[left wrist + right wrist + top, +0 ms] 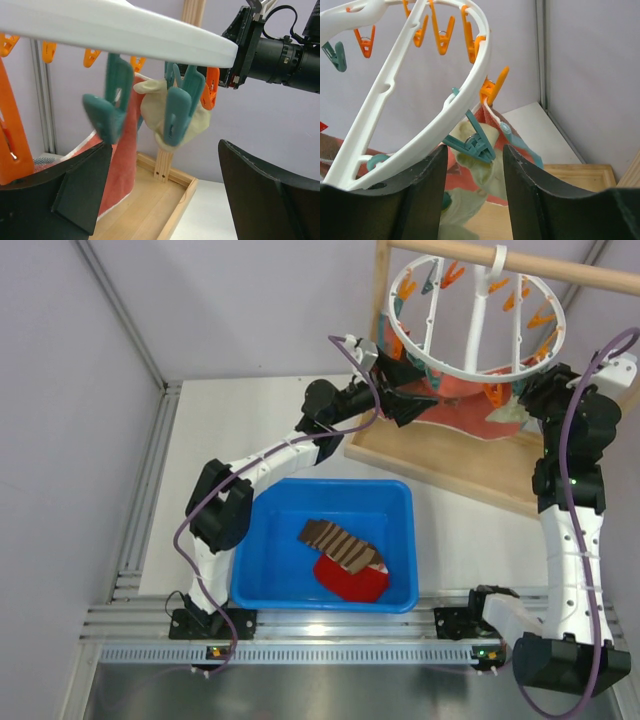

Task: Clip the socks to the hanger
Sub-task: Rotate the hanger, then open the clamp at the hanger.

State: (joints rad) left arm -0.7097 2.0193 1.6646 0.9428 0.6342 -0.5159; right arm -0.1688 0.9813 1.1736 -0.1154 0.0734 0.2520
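Note:
A dark brown sock with tan stripes (340,543) and a red sock (352,582) lie in the blue bin (262,540). The white ring hanger (470,372) hangs on the wooden stand, rimmed with orange and teal clothespins. My left gripper (405,400) is open and empty under the ring's left side; in the left wrist view (160,200) it sits below two teal clothespins (175,110). My right gripper (525,400) is open and empty at the ring's right side. In the right wrist view (474,195) a teal clothespin (476,143) lies just beyond its fingertips, clipped on pale cream cloth.
Salmon-pink socks with teal trim (455,405) hang from the ring between the grippers. The wooden stand's base (450,458) lies under the hanger and its top dowel (560,268) carries the hook. Grey walls stand close behind and at the sides.

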